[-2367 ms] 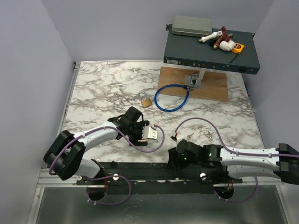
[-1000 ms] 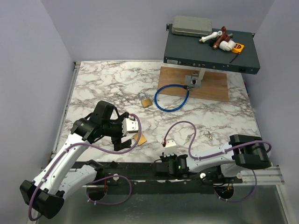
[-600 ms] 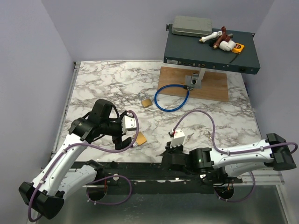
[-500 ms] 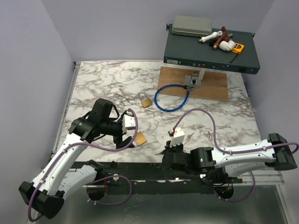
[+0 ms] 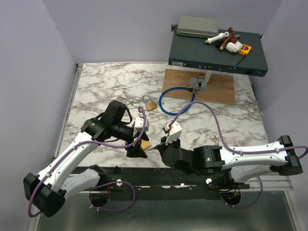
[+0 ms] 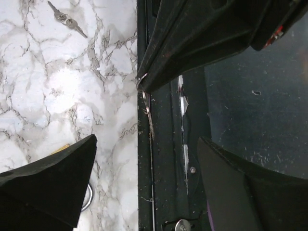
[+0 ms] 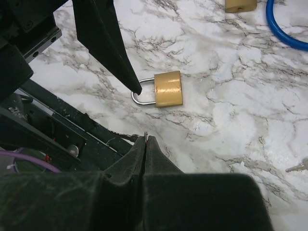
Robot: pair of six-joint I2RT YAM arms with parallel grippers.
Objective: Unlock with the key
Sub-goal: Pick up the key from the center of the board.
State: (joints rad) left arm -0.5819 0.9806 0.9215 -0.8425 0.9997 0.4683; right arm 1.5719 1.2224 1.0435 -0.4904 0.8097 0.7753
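tabletop: marble; the work sits at its near edge, about mid-width.
left gripper: fingers spread wide, holding nothing; whether a fingertip touches the padlock's shackle is unclear.
right gripper: well above the lock; fingers pressed together, pinching the key.
padlock: brass, lying flat on the table well below the right fingertips, apart from them; long axis runs across them, shackle toward the left gripper.
key: slim silvery sliver hanging from the right fingertips well above the table; it likely must reach the lock body's end opposite the shackle.

A slim silvery metal key sits in the right hand. Well below on the marble tabletop lies a brass padlock; whether the left hand touches it is unclear.
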